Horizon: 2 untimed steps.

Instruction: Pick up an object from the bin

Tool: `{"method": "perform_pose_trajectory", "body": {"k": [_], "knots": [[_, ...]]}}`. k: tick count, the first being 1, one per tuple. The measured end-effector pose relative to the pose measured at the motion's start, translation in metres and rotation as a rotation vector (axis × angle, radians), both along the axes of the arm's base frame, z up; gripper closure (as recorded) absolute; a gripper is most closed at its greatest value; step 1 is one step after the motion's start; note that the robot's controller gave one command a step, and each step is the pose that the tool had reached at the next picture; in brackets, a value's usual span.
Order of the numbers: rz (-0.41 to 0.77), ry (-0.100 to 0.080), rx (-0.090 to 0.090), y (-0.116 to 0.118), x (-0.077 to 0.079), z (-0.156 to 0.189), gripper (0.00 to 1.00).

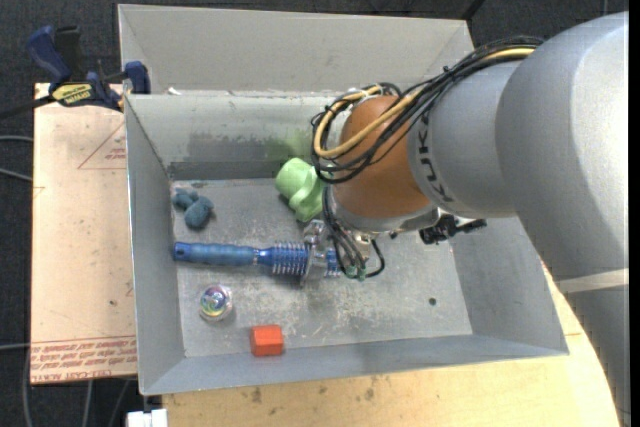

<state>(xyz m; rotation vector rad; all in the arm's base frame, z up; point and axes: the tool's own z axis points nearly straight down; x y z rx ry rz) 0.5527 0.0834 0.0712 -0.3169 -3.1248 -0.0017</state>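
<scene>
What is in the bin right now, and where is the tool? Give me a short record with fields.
tool: low near the middle of the bin, at the brush's bristle end
nearest thing: blue brush, lying flat, handle pointing left
behind tool: green lump, toward the back wall
left rear: dark blue lumps
front left: shiny small ball; orange block
held: cannot tell

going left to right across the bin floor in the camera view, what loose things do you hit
dark blue lumps -> shiny ball -> orange cube -> green lump
</scene>
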Motion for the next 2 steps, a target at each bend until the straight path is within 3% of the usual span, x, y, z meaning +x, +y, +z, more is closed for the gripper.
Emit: {"method": "perform_pose_trajectory", "body": {"k": [1, 2], "knots": [[0.250, 0.000, -0.001, -0.014, -0.011, -0.002, 1.00], [0.310, -0.009, 0.000, 0.006, -0.041, 0.188, 1.00]]}}
